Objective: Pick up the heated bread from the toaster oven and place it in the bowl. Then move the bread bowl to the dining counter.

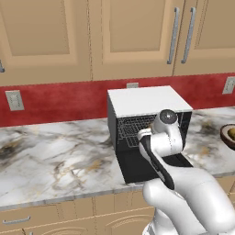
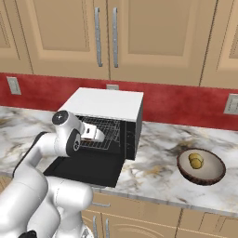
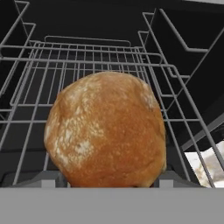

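- Heated bread (image 3: 105, 131): golden-brown roll with paler floury patches, lying on the wire rack (image 3: 87, 70) inside the toaster oven (image 2: 109, 116), close in front of the hand camera.
- Hand (image 3: 105, 181): reached into the oven mouth, one grey fingertip (image 3: 48, 178) low on the left of the roll and one low on the right, both just beside its lower edge. Tips largely cut off by the bottom of the hand view; contact with the crust cannot be told, nor whether spread or pinching.
- From the right base view, hand (image 2: 93, 134) seen as a white block inside the oven opening, above the dropped black door (image 2: 88, 169); fingers hidden there.
- From the left base view, hand hidden behind the arm's own wrist (image 1: 166, 120); roll not discernible there.
- Toaster oven: black box with white top, door lying flat toward the front edge of the marble bench (image 2: 153, 172), red wall behind, wooden cabinets above.
- Bowl (image 2: 201, 166): dark brown, on the bench well to the right of the oven, apart from it; something small and yellowish (image 2: 196, 161) inside, too small to identify. Cut off by the right edge in the left base view.
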Tool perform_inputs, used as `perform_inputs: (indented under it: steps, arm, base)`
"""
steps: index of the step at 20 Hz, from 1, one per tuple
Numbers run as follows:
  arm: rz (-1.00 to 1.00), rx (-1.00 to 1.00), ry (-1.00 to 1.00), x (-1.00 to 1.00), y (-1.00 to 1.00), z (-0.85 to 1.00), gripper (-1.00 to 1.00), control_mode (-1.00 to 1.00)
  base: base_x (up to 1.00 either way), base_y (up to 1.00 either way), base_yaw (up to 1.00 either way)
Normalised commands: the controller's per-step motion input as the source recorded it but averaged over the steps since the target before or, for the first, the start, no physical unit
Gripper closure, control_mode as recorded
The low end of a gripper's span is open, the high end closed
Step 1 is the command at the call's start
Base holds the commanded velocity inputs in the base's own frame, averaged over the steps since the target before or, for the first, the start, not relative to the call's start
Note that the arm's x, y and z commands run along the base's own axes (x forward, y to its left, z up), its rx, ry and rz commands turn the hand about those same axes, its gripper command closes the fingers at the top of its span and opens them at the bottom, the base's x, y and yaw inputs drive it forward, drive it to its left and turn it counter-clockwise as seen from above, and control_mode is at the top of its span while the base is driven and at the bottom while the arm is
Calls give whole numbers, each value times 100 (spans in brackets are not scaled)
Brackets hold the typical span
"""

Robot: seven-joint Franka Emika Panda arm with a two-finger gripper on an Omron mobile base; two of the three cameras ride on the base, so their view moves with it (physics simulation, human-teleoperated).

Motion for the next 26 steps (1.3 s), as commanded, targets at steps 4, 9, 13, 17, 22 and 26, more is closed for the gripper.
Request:
perform_inputs:
  steps: [4,9,13,17,22,26]
  arm:
    - [0,0,0,-6,0,2,100,-100]
    - [0,0,0,-32,0,13,100,-100]
    - [0,0,0,-70,0,32,100,-100]
    - [0,2,0,-98,-6,39,100,-100]
    - [0,3,-1,-96,-3,58,100,-100]
    - [0,2,-1,-70,0,77,100,-100]
  base:
    - [0,0,0]
    - [0,0,0]
    - [0,0,0]
    - [0,0,0]
    - [0,0,0]
    - [0,0,0]
